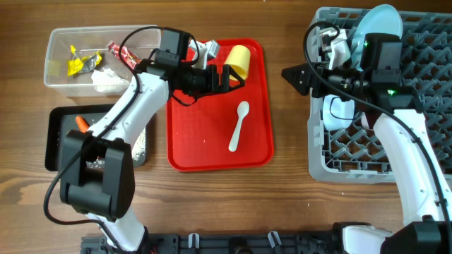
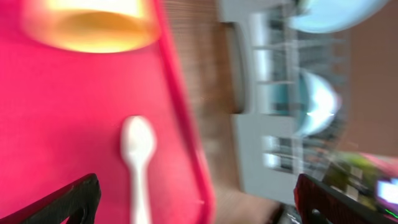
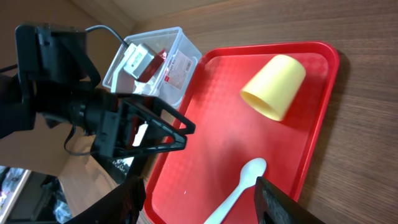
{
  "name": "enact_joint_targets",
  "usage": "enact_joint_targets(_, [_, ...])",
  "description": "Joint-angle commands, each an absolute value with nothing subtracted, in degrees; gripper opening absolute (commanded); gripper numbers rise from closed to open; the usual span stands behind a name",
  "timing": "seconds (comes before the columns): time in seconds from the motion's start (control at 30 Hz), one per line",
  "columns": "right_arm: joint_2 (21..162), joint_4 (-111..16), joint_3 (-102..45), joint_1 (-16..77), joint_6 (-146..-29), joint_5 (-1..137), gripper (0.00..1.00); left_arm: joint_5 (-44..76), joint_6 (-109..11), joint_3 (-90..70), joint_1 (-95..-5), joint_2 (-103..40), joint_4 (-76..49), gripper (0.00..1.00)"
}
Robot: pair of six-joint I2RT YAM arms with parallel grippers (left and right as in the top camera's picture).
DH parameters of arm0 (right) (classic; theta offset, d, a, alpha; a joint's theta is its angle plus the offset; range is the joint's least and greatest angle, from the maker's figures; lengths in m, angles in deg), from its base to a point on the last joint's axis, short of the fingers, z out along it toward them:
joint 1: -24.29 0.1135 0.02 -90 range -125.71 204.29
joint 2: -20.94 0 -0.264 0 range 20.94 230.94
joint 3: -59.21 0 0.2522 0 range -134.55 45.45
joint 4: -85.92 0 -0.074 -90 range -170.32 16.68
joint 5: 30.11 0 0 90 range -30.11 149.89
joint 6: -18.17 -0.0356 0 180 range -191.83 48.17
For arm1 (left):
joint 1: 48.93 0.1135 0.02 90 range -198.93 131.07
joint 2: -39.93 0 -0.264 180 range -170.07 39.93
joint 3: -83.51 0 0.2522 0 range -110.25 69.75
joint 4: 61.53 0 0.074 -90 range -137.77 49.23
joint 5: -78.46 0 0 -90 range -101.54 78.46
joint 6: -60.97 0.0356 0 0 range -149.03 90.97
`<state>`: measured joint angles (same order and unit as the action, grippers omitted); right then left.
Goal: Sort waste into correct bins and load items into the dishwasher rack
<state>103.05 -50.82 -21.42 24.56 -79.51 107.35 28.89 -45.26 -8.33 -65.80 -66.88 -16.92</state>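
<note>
From overhead, the left gripper (image 1: 229, 76), fingers wide apart, hangs over the red tray (image 1: 212, 159) just beside the yellow cup (image 1: 239, 62), which lies on its side there; the white spoon (image 1: 239, 125) lies on the same tray. The right gripper (image 1: 293, 75) is over the worktop (image 1: 289, 141) beside the dishwasher rack (image 1: 353, 166). In the left wrist view the fingers (image 2: 71, 199) are apart and the white spoon (image 2: 138, 155) shows between them. In the right wrist view the fingers (image 3: 127, 202) are apart, holding nothing.

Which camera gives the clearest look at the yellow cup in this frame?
The right wrist view: the yellow cup lies on its side on the red tray, sharp and whole. Overhead, the left gripper overlaps part of it. The left wrist view shows only a blurred part, cut by the top edge.
</note>
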Motion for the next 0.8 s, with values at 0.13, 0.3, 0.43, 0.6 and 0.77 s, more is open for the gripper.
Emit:
enact_joint_targets(0.13, [102.0, -49.9, -21.3, 24.6, -79.3, 103.5, 0.6, 11.6, -44.5, -9.0, -68.9, -68.5, -19.4, 1.0])
enact_joint_targets(0.3, [102.0, -49.4, -21.3, 24.6, -79.3, 102.6, 0.65, -1.5, -44.4, -9.0, -74.4, -69.8, -25.0, 1.0])
enact_joint_targets(0.43, [102.0, -49.4, -21.3, 24.6, -79.3, 102.7, 0.68, -16.7, -41.2, -9.0, -79.5, -70.6, -28.1, 1.0])
enact_joint_targets(0.6, [102.0, -48.3, -21.3, 24.6, -79.3, 102.6, 0.69, -20.2, -40.9, -9.0, -80.7, -77.2, -35.8, 1.0])
enact_joint_targets(0.77, [102.0, -45.9, -21.3, 24.6, -79.3, 100.1, 0.7, -23.3, -35.0, -9.0, -80.6, -83.6, -44.0, 1.0])
